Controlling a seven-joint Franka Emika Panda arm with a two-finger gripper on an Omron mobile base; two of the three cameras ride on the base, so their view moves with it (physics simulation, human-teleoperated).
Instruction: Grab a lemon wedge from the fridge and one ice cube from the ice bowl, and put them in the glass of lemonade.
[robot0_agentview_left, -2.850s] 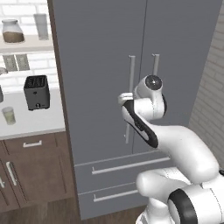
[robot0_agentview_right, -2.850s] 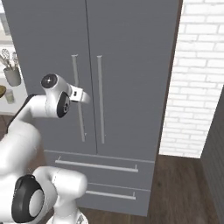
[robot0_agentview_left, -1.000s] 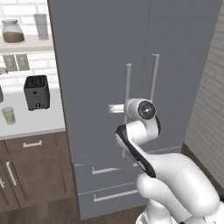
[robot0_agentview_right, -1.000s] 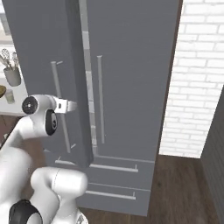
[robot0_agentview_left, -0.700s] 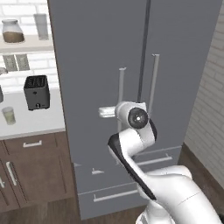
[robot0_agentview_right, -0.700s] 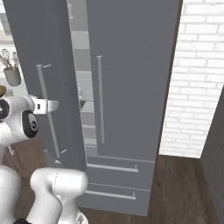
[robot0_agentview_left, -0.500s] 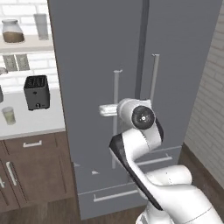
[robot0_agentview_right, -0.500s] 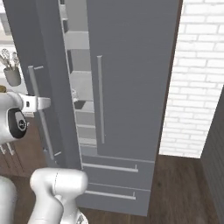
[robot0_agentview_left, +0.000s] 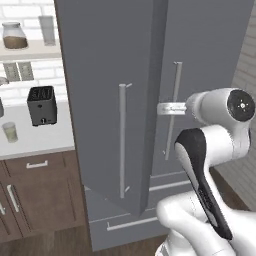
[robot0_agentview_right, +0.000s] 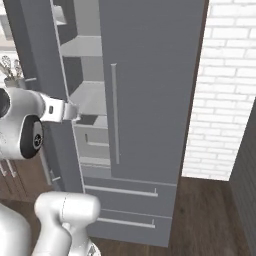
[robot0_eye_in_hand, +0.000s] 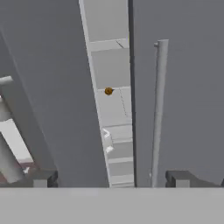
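The fridge (robot0_agentview_left: 200, 45) is tall and matte grey, and its left door (robot0_agentview_left: 105, 75) stands swung out toward me. In the right base view the fridge's grey shelves (robot0_agentview_right: 87, 95) show through the gap. My gripper (robot0_agentview_left: 161, 107) hangs open in front of that gap, between the left door's bar handle (robot0_agentview_left: 122, 140) and the right door's handle (robot0_agentview_left: 172, 115), holding nothing. In the hand view the gripper (robot0_eye_in_hand: 111, 178) has its tips spread wide, with a small orange-brown ball (robot0_eye_in_hand: 108, 91) on a shelf far ahead. The lemon wedge is hidden. The glass of lemonade (robot0_agentview_left: 10, 132) stands on the counter at the left.
A black toaster (robot0_agentview_left: 41, 105) sits on the white counter (robot0_agentview_left: 45, 142) left of the fridge, above brown cabinet drawers (robot0_agentview_left: 35, 165). A jar (robot0_agentview_left: 15, 36) stands on a shelf above. A white brick wall (robot0_agentview_right: 225, 100) flanks the fridge's right side. Two drawers (robot0_agentview_right: 125, 192) lie below the doors.
The left fridge door has swung further open. My gripper has let go of its handle, opened wide and moved right, off the handle.
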